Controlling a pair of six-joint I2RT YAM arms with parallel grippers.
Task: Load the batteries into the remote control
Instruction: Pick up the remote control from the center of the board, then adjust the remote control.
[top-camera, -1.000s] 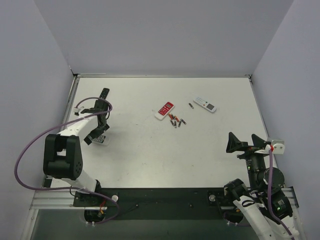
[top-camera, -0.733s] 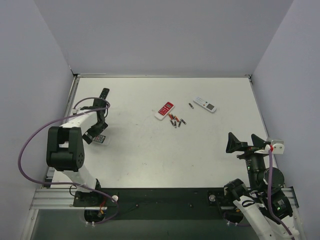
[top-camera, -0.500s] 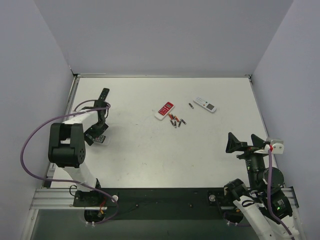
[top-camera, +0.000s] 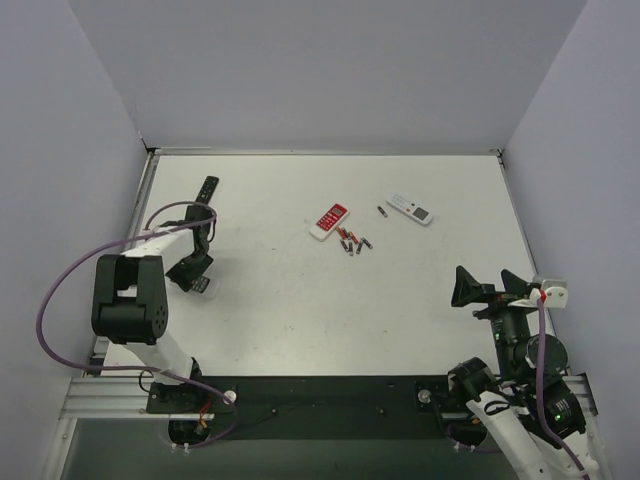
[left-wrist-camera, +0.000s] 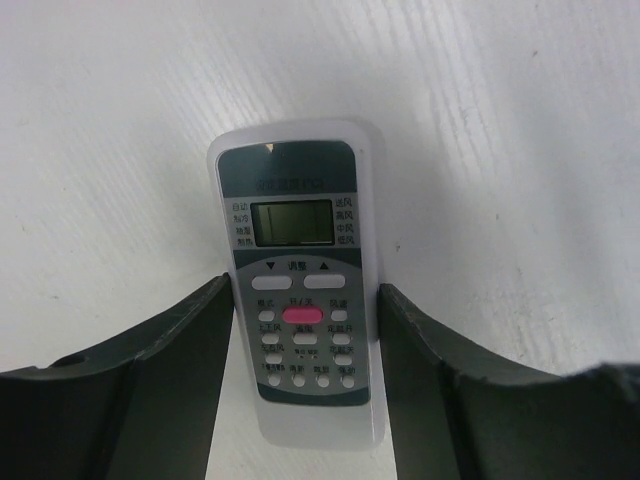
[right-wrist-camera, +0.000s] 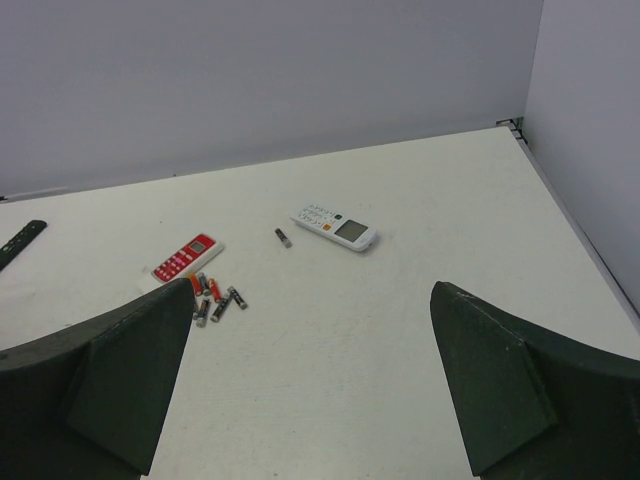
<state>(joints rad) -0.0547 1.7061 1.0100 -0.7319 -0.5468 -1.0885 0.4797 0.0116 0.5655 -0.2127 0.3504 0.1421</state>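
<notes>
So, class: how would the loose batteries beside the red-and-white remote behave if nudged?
The batteries are round cylinders on the flat table, so they would probably roll. Tiny and clustered, they likely scatter and feel light.

Open table between right end effector and batteries; red-and-white remote beside

You've got a white surface boxed in by plain grey walls. A red-and-white remote lies about mid-surface, face up, set at an angle. To its right and well apart from it lies a white remote with a small screen, also angled, screen at its right end. A slim black remote sits far left, near the surface's left edge, pointing toward the back wall.
</notes>
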